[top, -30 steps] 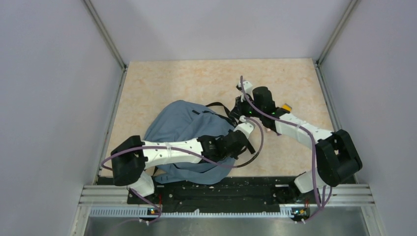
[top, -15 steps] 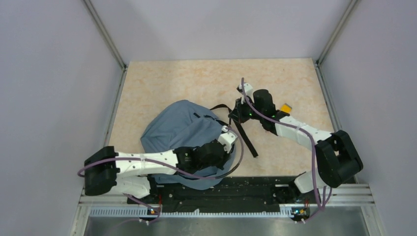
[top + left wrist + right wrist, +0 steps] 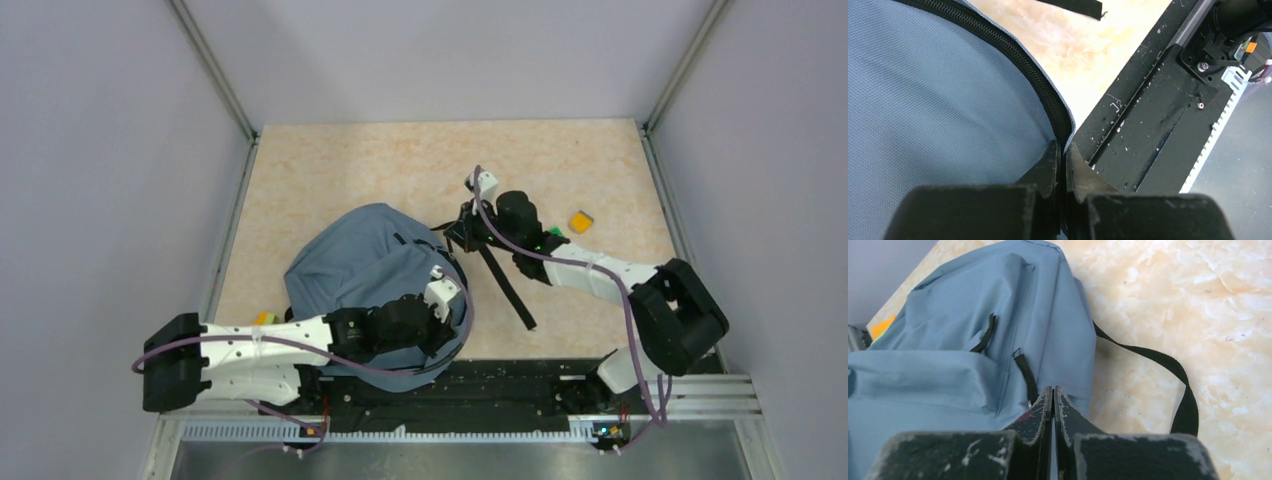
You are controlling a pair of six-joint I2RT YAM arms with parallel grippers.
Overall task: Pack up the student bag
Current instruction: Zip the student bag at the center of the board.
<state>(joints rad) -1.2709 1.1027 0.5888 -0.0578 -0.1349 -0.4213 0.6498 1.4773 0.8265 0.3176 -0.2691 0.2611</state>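
The student bag (image 3: 365, 262) is a grey-blue backpack lying left of centre, front pocket up, and its black strap (image 3: 505, 285) trails to the right. My left gripper (image 3: 438, 330) lies across the bag's near edge. In the left wrist view it (image 3: 1063, 147) is shut on the bag's black zipper edge (image 3: 1045, 95), which runs between the fingers. My right gripper (image 3: 462, 228) is at the bag's far right corner. In its own view it (image 3: 1053, 389) is shut, its tips in the air in front of the bag's fabric (image 3: 948, 375) and a black pull tab (image 3: 1026, 374); nothing shows between them.
An orange block (image 3: 580, 220) and a small green item (image 3: 553, 231) lie to the right of the right wrist. A yellow-green item (image 3: 265, 318) peeks out at the bag's left side. The black base plate (image 3: 1158, 125) borders the bag's near edge. Grey walls enclose the table.
My left arm has drawn back to the left and nearer, its gripper sliding along the bag's near edge. The right gripper has moved left.
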